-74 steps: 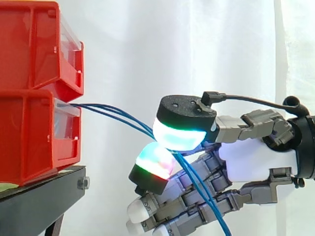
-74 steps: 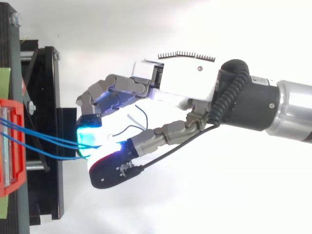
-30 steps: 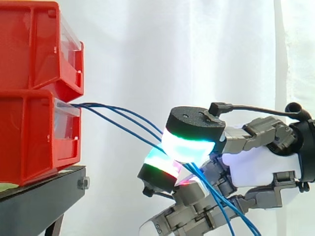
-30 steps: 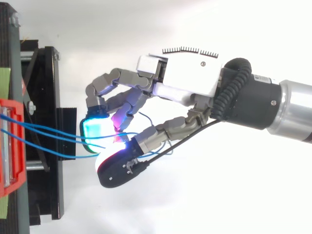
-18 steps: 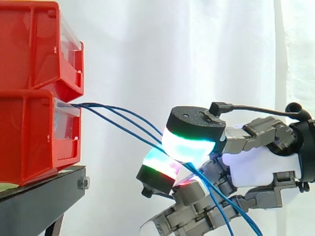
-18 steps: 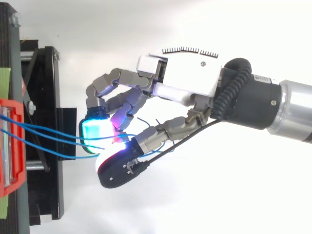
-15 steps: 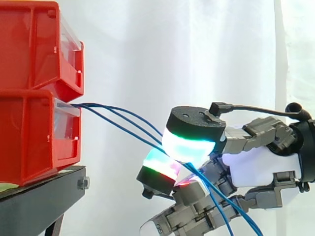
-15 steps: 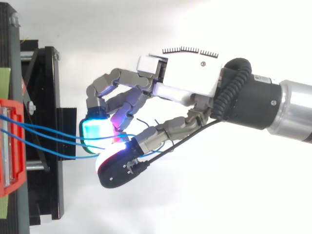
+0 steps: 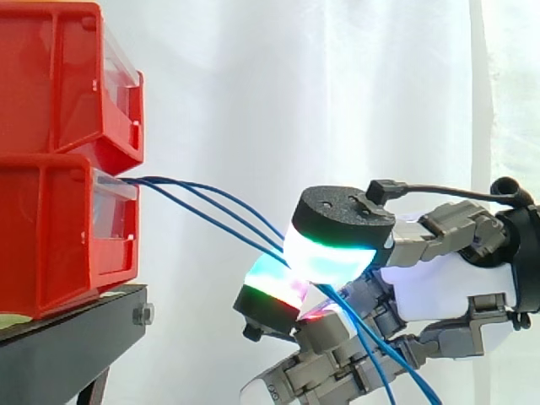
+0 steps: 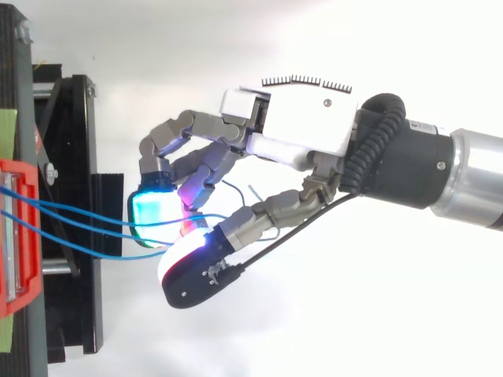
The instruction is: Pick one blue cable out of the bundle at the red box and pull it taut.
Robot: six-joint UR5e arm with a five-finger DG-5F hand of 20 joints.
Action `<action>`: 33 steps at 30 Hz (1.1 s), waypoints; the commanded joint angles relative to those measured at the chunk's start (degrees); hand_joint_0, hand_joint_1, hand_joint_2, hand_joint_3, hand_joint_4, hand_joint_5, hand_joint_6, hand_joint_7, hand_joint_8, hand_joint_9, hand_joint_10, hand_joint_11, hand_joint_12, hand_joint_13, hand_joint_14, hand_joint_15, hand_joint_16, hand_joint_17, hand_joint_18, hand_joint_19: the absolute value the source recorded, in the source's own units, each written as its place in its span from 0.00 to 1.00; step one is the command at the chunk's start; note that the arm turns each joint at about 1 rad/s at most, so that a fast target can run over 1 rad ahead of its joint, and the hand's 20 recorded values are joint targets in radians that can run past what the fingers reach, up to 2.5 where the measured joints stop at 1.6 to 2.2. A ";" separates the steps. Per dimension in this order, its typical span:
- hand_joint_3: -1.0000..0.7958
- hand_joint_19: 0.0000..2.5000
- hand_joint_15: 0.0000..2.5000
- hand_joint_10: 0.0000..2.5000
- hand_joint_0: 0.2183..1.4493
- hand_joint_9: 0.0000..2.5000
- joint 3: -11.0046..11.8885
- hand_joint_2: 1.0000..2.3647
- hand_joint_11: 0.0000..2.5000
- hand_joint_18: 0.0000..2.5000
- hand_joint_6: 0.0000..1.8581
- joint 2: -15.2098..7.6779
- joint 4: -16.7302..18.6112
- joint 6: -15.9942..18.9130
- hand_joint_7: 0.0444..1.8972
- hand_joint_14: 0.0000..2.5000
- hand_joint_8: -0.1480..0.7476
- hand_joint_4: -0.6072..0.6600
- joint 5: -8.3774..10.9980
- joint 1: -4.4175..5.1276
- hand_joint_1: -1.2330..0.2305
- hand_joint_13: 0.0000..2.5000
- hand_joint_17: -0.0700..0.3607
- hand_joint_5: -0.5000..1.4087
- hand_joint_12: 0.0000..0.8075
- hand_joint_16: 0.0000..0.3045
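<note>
The hand (image 10: 299,133) has apparently slid its thumb slightly back along the blue cables (image 9: 160,183).

Bright, even light; glare on white

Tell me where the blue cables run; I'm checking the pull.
Side view: the blue cables leave the lower red bin at left and slope down right into the hand.
</note>
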 commanded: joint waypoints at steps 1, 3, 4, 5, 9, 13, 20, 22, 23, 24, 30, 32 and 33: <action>0.28 0.10 0.13 0.01 0.29 0.43 -0.01 0.00 0.51 0.19 0.47 0.00 0.00 0.00 0.57 0.01 0.54 0.62 0.01 0.00 0.16 0.24 0.47 0.16 0.48 0.20; 0.28 0.10 0.13 0.01 0.26 0.43 -0.01 0.00 0.51 0.19 0.47 0.00 0.00 0.00 0.56 0.01 0.56 0.63 0.01 0.00 0.17 0.24 0.48 0.16 0.49 0.20; 0.28 0.10 0.13 0.01 0.24 0.42 -0.01 0.00 0.51 0.19 0.47 0.00 0.00 0.00 0.56 0.01 0.56 0.63 -0.08 0.00 0.17 0.24 0.49 0.16 0.50 0.21; 0.28 0.10 0.13 0.01 0.24 0.42 0.08 0.00 0.51 0.19 0.47 0.00 0.00 0.00 0.56 0.01 0.56 0.63 0.01 0.00 0.17 0.24 0.49 0.16 0.50 0.21; 0.28 0.10 0.13 0.01 0.18 0.41 -0.01 0.00 0.49 0.20 0.47 0.00 0.00 0.00 0.54 0.00 0.59 0.65 0.01 0.00 0.15 0.24 0.52 0.15 0.53 0.23; 0.28 0.10 0.13 0.01 0.16 0.41 -0.01 0.00 0.49 0.21 0.47 0.00 0.00 0.26 0.53 0.01 0.60 0.66 0.01 0.00 0.15 0.24 0.53 0.15 0.54 0.23; 0.28 0.12 0.13 0.01 0.21 0.43 -0.01 0.00 0.50 0.20 0.47 0.00 -0.44 0.97 0.56 0.01 0.59 0.63 0.01 0.00 0.32 0.24 0.51 0.16 0.52 0.22; 0.28 0.13 0.14 0.01 0.23 0.44 -0.01 0.00 0.50 0.19 0.47 0.00 -0.44 1.06 0.57 0.01 0.58 0.63 0.01 0.00 0.38 0.24 0.50 0.17 0.51 0.21; 0.28 0.13 0.14 0.01 0.24 0.44 -0.01 0.00 0.50 0.19 0.47 0.00 -0.44 1.06 0.58 0.01 0.58 0.63 0.01 0.00 0.40 0.24 0.50 0.17 0.51 0.21; 0.28 0.13 0.14 0.01 0.25 0.44 0.08 0.00 0.50 0.19 0.47 0.00 -0.44 1.06 0.58 0.01 0.57 0.62 0.01 0.00 0.41 0.24 0.49 0.17 0.51 0.21; 0.35 0.14 0.15 0.01 0.30 0.43 0.08 0.01 0.50 0.18 0.47 0.00 -0.44 1.06 0.61 0.01 0.55 0.60 0.01 0.00 0.39 0.24 0.48 0.17 0.49 0.20; 0.37 0.14 0.15 0.01 0.30 0.43 -0.01 0.01 0.50 0.18 0.47 0.00 -0.44 1.06 0.62 0.01 0.55 0.61 0.01 0.00 0.38 0.24 0.48 0.17 0.49 0.20; 0.38 0.14 0.14 0.01 0.31 0.43 0.08 0.01 0.50 0.19 0.47 0.00 -0.44 1.06 0.62 0.01 0.55 0.60 0.01 0.00 0.37 0.24 0.48 0.17 0.49 0.20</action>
